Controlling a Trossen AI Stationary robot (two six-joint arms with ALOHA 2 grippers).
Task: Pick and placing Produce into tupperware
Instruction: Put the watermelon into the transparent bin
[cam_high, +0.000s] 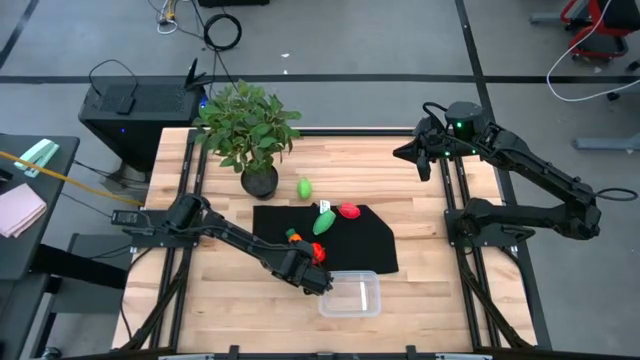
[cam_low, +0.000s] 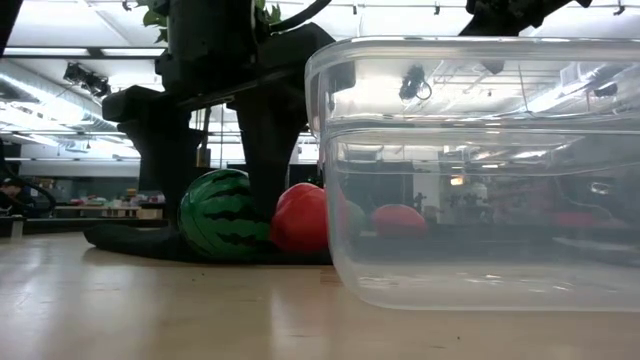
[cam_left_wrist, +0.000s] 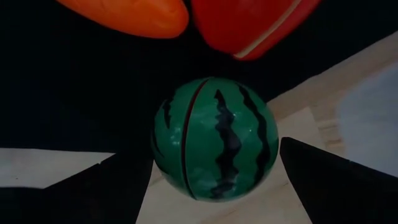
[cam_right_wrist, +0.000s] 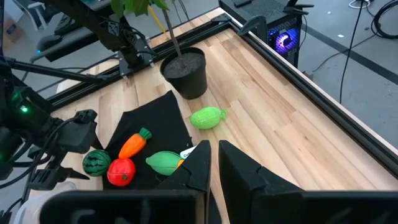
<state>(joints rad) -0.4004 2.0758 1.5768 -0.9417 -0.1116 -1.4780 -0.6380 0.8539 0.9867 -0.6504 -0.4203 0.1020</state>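
My left gripper (cam_high: 312, 275) (cam_left_wrist: 216, 155) is open and low over the near edge of the black mat. Its two fingers stand on either side of a dark striped green toy watermelon (cam_left_wrist: 214, 146) (cam_low: 220, 215), which rests at the mat's corner. A red piece (cam_left_wrist: 249, 25) (cam_low: 300, 218) and an orange carrot (cam_left_wrist: 130, 15) (cam_high: 293, 237) lie just beyond it. More produce lies on the mat: a green piece (cam_high: 323, 222) and a red one (cam_high: 348, 210). A light green one (cam_high: 304, 187) lies on the wood. The clear tupperware (cam_high: 350, 293) (cam_low: 480, 170) stands right of the left gripper. My right gripper (cam_high: 425, 155) (cam_right_wrist: 214, 168) waits, shut, raised over the table's far right. My left gripper comes at the watermelon from above, pointing almost straight down, with one finger (cam_left_wrist: 106, 186) on each side of the ball. The gaps are very small, and I cannot tell whether either finger touches it. The watermelon sits on the mat's corner and the wood.
A potted leafy plant (cam_high: 250, 130) stands at the table's far left, behind the mat (cam_high: 380, 245). Bare wood lies right of the mat and along the near edge. The arm bases and rails run along both sides.
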